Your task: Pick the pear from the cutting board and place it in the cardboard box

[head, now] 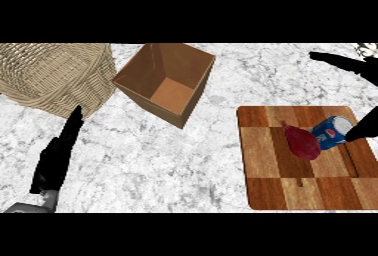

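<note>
Marble counter [170, 165] carries everything. Cutting board [303, 165] sits by its right edge, with the red pear [303, 142] touching a blue can [331, 131]. Cardboard box [166, 80] stands open beside a wicker basket [55, 75]. Left hand [59, 150] rests straight-fingered; right hand [354, 67] hangs spread wide, holding nothing.

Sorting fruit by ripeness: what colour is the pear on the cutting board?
Dark red, the pear in the head view.
</note>
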Controlling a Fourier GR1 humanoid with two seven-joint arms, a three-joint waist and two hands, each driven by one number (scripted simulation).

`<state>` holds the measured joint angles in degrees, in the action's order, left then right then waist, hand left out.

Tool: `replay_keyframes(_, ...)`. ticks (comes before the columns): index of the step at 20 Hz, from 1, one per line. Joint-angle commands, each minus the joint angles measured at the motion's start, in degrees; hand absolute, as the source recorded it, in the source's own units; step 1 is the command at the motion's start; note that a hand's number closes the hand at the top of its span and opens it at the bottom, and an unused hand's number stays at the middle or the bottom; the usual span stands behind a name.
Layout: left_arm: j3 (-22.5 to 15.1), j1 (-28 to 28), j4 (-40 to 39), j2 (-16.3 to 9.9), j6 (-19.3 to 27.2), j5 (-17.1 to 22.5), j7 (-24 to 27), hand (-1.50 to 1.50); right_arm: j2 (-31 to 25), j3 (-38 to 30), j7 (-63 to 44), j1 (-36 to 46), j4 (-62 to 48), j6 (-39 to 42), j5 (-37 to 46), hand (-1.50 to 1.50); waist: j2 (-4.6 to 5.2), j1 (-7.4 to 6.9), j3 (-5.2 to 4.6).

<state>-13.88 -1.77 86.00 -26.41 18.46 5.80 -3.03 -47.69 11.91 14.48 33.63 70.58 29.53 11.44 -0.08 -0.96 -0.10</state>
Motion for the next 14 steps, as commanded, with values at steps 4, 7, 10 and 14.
replay_keyframes(4,1.67,-0.86,-0.59,-0.13,-1.19,0.08,-0.93,0.00,-1.28,8.07,-8.29,0.64,7.48,10.69,5.43,-1.50,-0.09,1.10,0.02)
replay_keyframes(7,2.88,0.14,-0.24,0.49,-2.00,-0.65,-0.45,0.00,1.61,7.06,-10.58,-3.62,10.32,9.44,7.66,-1.50,0.00,0.99,0.08)
replay_keyframes(10,2.50,-1.42,-2.70,2.82,-1.67,-2.40,0.06,0.00,3.67,6.31,-17.08,-3.49,13.57,11.22,9.02,-1.50,0.01,1.17,0.07)
replay_keyframes(14,4.97,3.89,1.98,1.60,-3.97,-2.11,0.68,0.00,6.33,3.35,-15.63,-3.90,11.14,10.53,13.03,-1.50,0.04,0.62,0.10)
